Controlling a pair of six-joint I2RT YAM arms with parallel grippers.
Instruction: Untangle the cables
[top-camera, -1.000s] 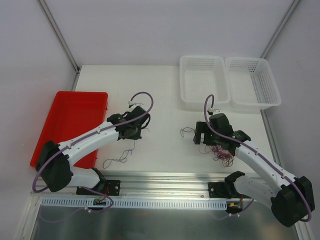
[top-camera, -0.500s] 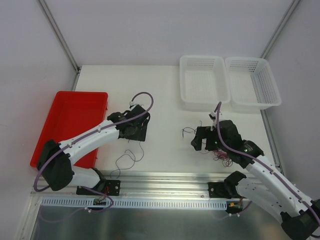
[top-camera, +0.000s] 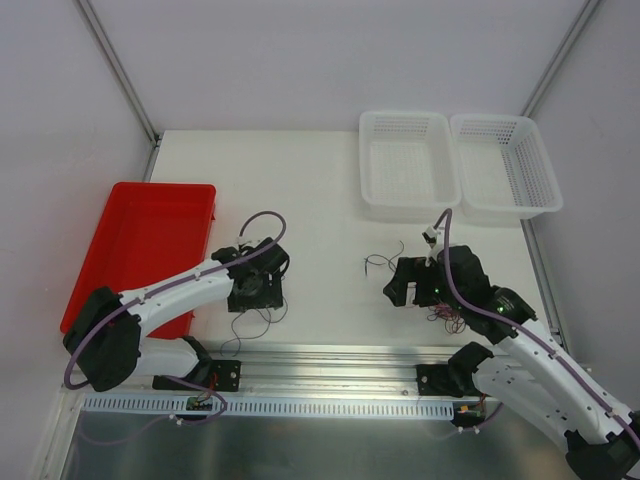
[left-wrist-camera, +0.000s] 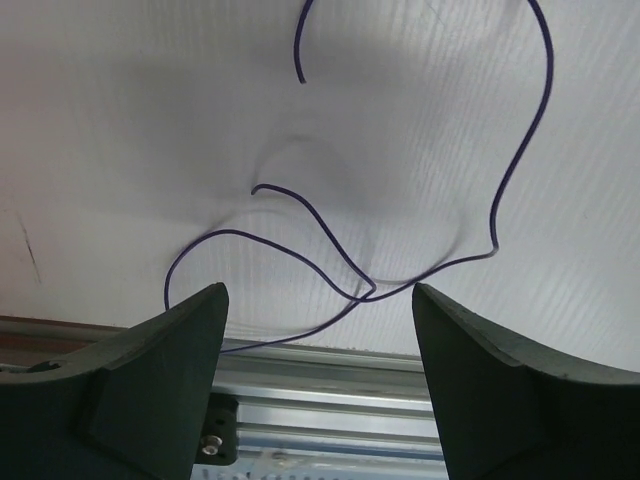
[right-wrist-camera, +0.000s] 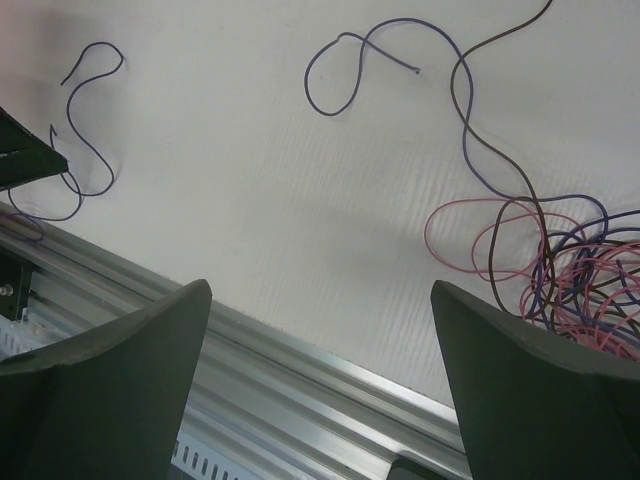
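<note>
Cables lay bunched on the counter beside the right pincer; one purple strand lay under the left pincer (both gaping, empty). A careless grab could snag several at once, tightening the tangle.

Tangled cables spill past the right wrist view's edge; seen from above, the right arm covers part of the bunch.

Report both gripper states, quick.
Left gripper: open, holding nothing; a loose purple cable lies just ahead of it.
Right gripper: open, holding nothing; the tangled cables lie off to its side.
</note>
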